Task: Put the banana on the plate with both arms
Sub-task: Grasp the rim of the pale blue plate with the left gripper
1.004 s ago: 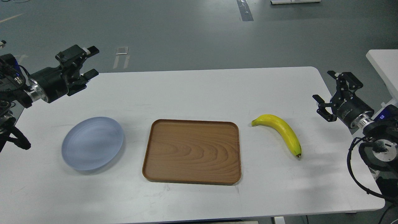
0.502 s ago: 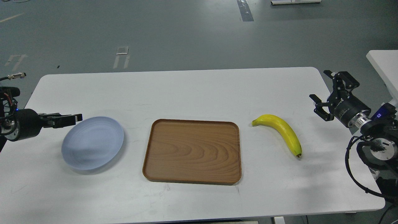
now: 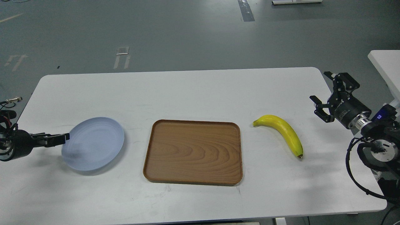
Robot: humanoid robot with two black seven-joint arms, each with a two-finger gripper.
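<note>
The left claw (image 3: 64, 137) is seen edge-on at the left rim of the plate (image 3: 93, 143), so dark and thin that I cannot tell whether its fingers are spread or pressed together, and most of its arm is cut off by the frame edge. The right claw (image 3: 322, 95) hovers with fingers spread, well apart from the banana (image 3: 282, 131). The banana lies on the white surface (image 3: 193, 90) right of the wooden tray (image 3: 193, 151), its long axis running diagonally, one end pointing toward the tray and the dark tip toward the near right.
</note>
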